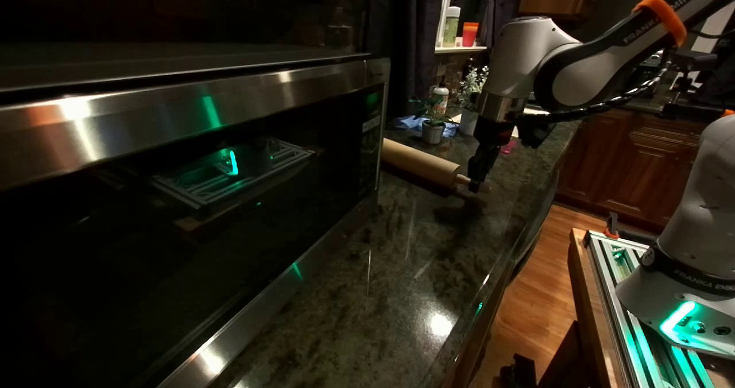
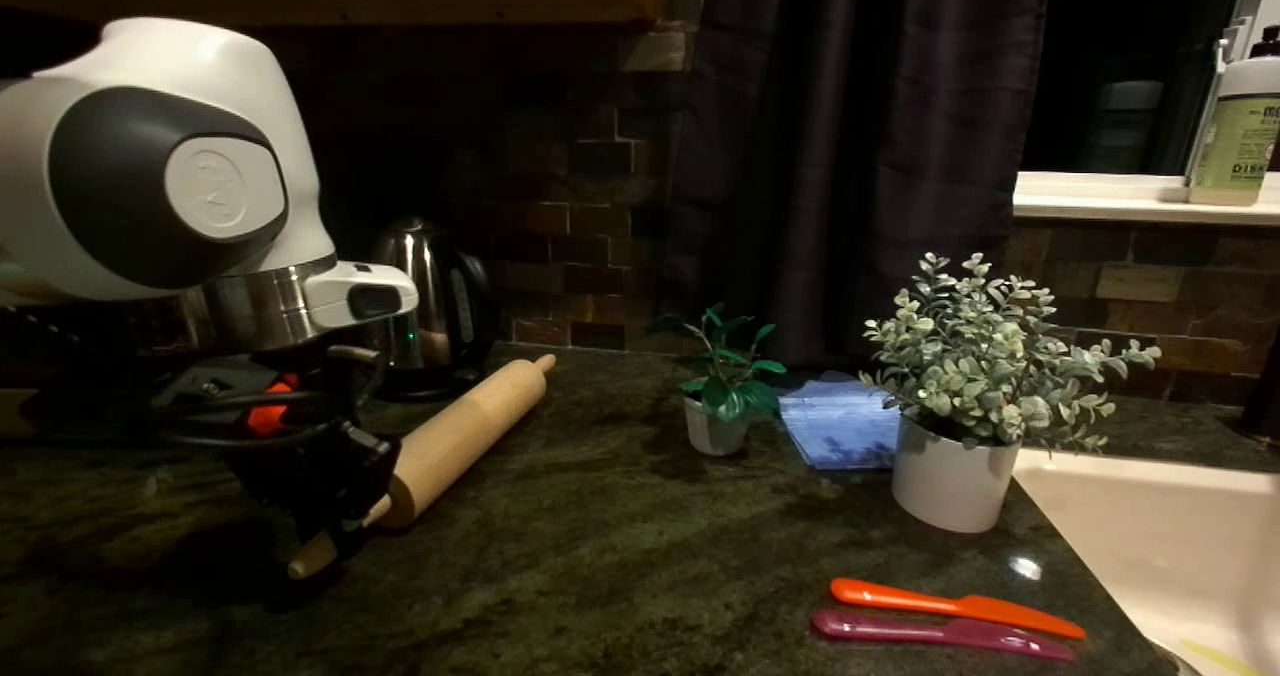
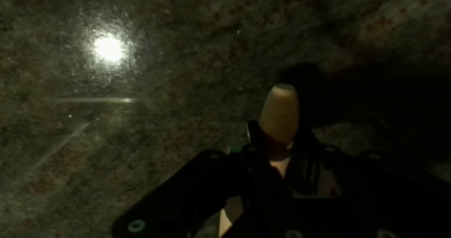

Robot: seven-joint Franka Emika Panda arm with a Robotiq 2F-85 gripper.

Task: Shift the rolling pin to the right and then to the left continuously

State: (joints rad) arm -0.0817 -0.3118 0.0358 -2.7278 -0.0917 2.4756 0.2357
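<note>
The light-tan wooden rolling pin lies on the dark stone counter in both exterior views [image 1: 422, 165] [image 2: 465, 441]. Its far handle points toward the kettle in an exterior view; in the exterior view with the microwave, its far end is hidden behind that oven. My black gripper [image 1: 474, 186] points down at the near handle, also in an exterior view [image 2: 345, 536]. In the wrist view the fingers [image 3: 278, 134] are closed on either side of the handle, and the tan handle tip [image 3: 280, 113] sticks out beyond them. The gripper's body hides most of the pin there.
A microwave [image 1: 201, 147] stands beside the pin. A steel kettle [image 2: 422, 301] is behind it. A small plant [image 2: 716, 428], blue napkins [image 2: 840, 426], a larger potted plant [image 2: 950, 476], orange knife [image 2: 955, 606], purple knife [image 2: 940, 632] and sink [image 2: 1120, 526] lie to the side.
</note>
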